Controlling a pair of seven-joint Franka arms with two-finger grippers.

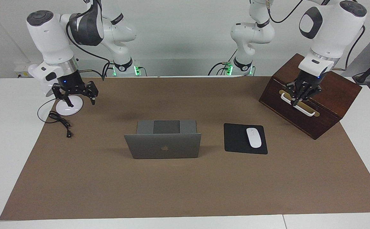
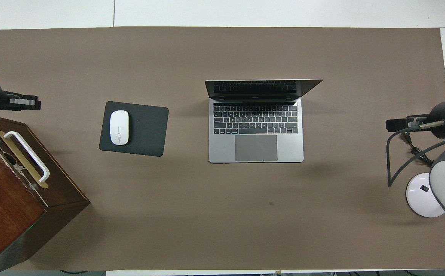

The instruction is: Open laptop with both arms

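laptop [image 1: 162,146] open mid-mat | left pincer [image 1: 302,92], right pincer [image 1: 75,90] well apart

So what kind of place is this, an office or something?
Probably a robotics lab staged as a desk: two white robot arms stand at a brown-covered table holding an open laptop, a mouse on its pad, and a wooden box.

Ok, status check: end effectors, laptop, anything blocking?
Left end effector shut, over the mat beside the wooden box. Right end effector open, over the mat. Laptop open, lid up, untouched. Mouse on pad beside it; nothing blocking.
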